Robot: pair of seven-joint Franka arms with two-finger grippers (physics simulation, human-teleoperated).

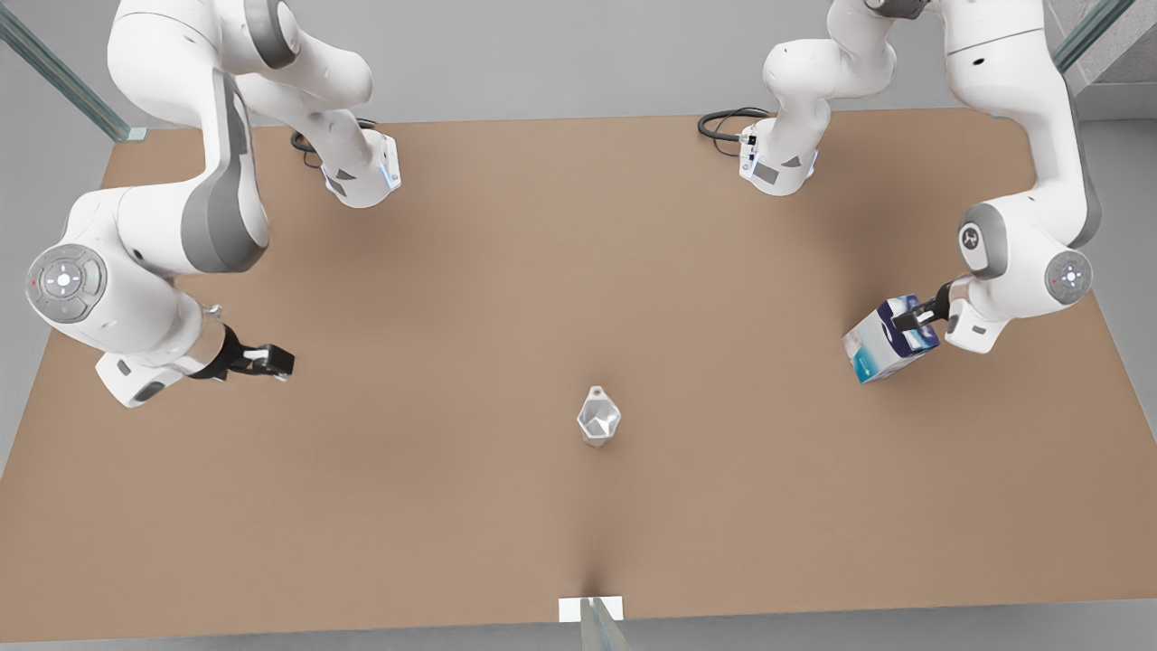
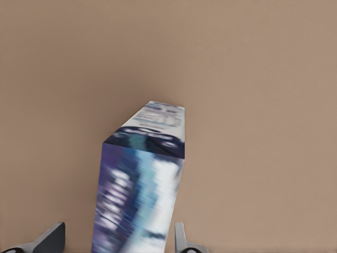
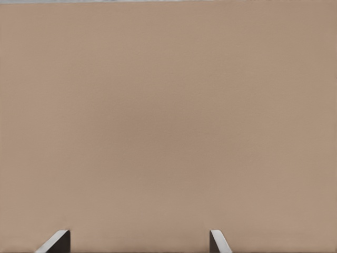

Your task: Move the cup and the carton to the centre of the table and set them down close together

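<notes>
Plain matte brown worktop [image 1: 506, 298] takes up most of the front view, grey floor around it, glass-edged struts at the upper corners and one at the near edge by a small white tab [image 1: 591, 608]. Two white Franka arms come in from the far edge, each base with a black cable [image 1: 723, 122] beside it. Left wrist view looks down along the carton, so the arm on the front view's right is the left one. Carton [image 1: 888, 340] (white, dark blue band, teal-blue print) is tilted near the front view's right edge of the worktop; whether it touches the surface I cannot tell. Left gripper [image 1: 913, 317] has its jaws closed on the carton's upper end; in the left wrist view the carton [image 2: 141, 184] sits between the two fingertips [image 2: 180, 238], which hug its sides. Right gripper [image 1: 271, 360] hangs over bare worktop at the front view's left, jaws spread wide with nothing between them; the right wrist view shows the fingertips [image 3: 57, 242] far apart over plain brown. Cup [image 1: 598, 418], silvery-grey and faceted, stands upright near the worktop's middle, slightly toward the near edge, well apart from both grippers and from the carton.
</notes>
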